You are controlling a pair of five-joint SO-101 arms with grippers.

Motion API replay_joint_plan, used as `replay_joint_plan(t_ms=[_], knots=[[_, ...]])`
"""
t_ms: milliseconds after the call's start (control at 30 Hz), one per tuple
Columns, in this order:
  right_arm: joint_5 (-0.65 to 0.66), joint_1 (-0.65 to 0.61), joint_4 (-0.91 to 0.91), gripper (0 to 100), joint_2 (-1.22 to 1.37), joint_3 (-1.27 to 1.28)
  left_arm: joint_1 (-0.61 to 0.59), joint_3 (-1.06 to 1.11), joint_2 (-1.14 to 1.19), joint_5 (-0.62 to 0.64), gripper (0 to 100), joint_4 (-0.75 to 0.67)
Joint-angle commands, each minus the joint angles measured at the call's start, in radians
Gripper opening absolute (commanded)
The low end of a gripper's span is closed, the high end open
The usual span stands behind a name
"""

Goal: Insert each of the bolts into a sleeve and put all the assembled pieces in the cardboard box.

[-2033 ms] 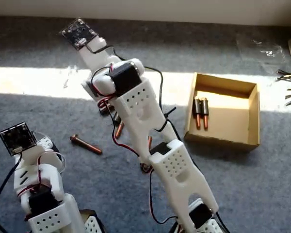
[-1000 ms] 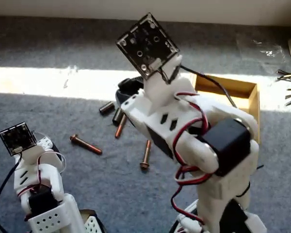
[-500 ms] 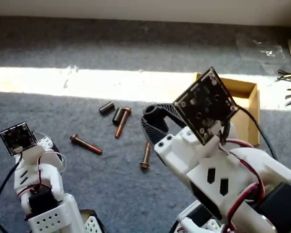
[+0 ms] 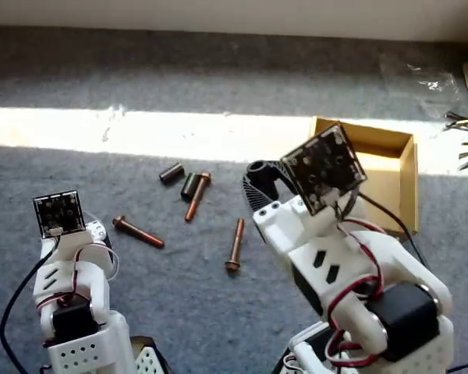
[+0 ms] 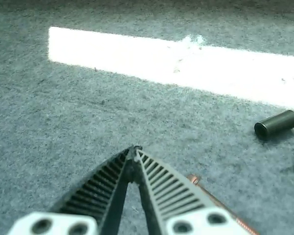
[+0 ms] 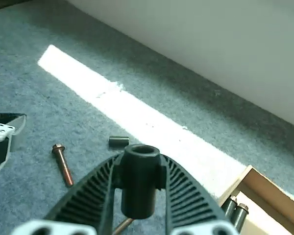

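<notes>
Currently we see the right gripper (image 6: 139,164) clamped on a sleeve (image 6: 138,193), left of the cardboard box (image 4: 406,187) | left gripper (image 5: 134,152) pressed together, near left | three bolts lie between them.

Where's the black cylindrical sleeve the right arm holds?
High view: black cylindrical sleeve is clamped in the right gripper, over grey carpet, between the cardboard box and a loose copper bolt.
</notes>
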Motion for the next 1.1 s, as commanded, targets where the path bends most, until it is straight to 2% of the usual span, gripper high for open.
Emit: replay_joint_plan(t_ms=[0,200,500,633,767,967,1067], knots=[[-0.005,0.019,-0.071,0.4,-0.050,0.070,0.016,-0.033,-0.018,-0.006,1,-0.002],[-0.009,0.019,-0.208,0.4,-0.216,0.361,0.027,-0.058,-0.018,-0.006,1,0.002],[-0.009,0.019,-0.351,0.4,-0.492,0.742,0.131,-0.097,-0.018,-0.008,1,0.018],[-0.017,0.021,-0.384,0.4,-0.567,0.860,0.148,-0.117,-0.018,-0.032,1,0.040],[-0.086,0.022,-0.430,0.4,-0.657,0.970,0.156,-0.119,-0.018,-0.041,1,0.037],[-0.094,0.024,-0.444,0.4,-0.842,1.107,0.232,-0.125,-0.016,-0.061,1,0.038],[-0.094,0.024,-0.444,0.4,-0.842,1.147,0.251,-0.148,-0.016,-0.097,1,0.072]])
